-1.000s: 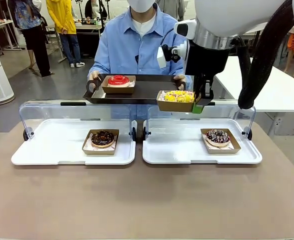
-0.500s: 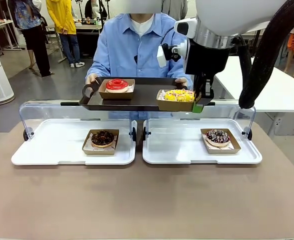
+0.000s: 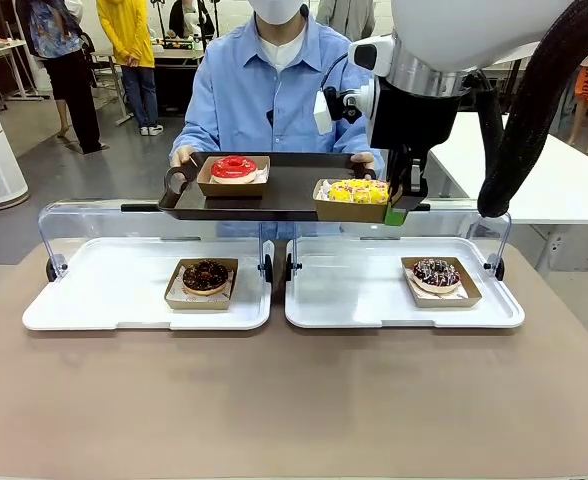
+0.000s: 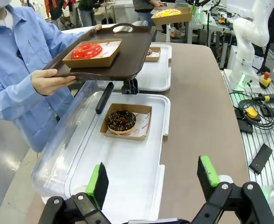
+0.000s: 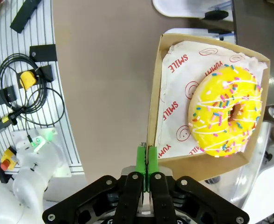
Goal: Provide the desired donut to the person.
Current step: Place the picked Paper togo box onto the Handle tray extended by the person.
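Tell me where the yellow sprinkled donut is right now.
In the front view, right of centre: the yellow donut sits in its cardboard box, pinched by the right gripper at the brown tray's right end.

Yellow-iced donut (image 3: 358, 190) with coloured sprinkles and white drizzle, lying flat on printed paper in an open brown cardboard box (image 3: 350, 211), which is level and raised above the desk; the right hand (image 3: 398, 212) pinches the box's wall at one corner, pads closed on the card. The box sits at the near right edge of the dark tray (image 3: 294, 190) held level by the person (image 3: 274, 95), who wears a light blue shirt over a white tee and stands at the far side.
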Action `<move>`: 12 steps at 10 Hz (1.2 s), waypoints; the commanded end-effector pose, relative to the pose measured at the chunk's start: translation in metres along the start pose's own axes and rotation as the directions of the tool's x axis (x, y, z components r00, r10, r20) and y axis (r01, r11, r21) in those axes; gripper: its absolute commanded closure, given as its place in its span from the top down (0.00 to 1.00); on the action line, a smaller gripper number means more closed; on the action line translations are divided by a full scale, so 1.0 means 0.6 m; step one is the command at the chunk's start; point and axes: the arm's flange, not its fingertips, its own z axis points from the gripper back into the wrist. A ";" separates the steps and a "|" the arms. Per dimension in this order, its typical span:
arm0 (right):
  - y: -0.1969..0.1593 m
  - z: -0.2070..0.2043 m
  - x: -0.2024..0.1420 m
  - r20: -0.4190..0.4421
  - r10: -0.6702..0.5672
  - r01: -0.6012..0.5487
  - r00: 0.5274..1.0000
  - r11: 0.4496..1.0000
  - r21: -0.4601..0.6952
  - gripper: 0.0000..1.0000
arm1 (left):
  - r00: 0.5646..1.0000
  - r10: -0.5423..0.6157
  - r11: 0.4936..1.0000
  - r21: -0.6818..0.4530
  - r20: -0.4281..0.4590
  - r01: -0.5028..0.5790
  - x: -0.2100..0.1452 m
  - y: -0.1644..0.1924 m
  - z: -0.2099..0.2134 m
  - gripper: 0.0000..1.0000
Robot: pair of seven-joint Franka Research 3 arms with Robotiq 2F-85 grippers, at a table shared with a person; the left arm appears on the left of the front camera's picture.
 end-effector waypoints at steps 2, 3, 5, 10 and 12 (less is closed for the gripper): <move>0.004 0.002 0.002 -0.002 -0.002 0.002 1.000 1.000 -0.004 0.00 | 1.000 0.004 1.000 0.016 -0.002 -0.004 0.001 -0.001 0.000 1.00; 0.004 0.002 0.002 -0.002 -0.002 0.002 1.000 1.000 -0.004 0.00 | 1.000 0.004 1.000 0.016 -0.002 -0.004 0.001 -0.001 0.000 1.00; 0.004 0.002 0.002 -0.002 -0.002 0.002 1.000 1.000 -0.004 0.00 | 1.000 0.004 1.000 0.016 -0.002 -0.004 0.001 -0.001 0.000 1.00; -0.082 0.040 0.039 0.027 0.034 -0.033 0.999 0.998 -0.052 0.02 | 1.000 0.004 1.000 0.016 -0.002 -0.004 0.001 -0.001 0.000 1.00; -0.159 0.047 0.059 0.054 0.049 -0.050 0.997 0.998 0.025 0.02 | 1.000 0.004 1.000 0.016 -0.002 -0.004 0.001 -0.001 0.000 1.00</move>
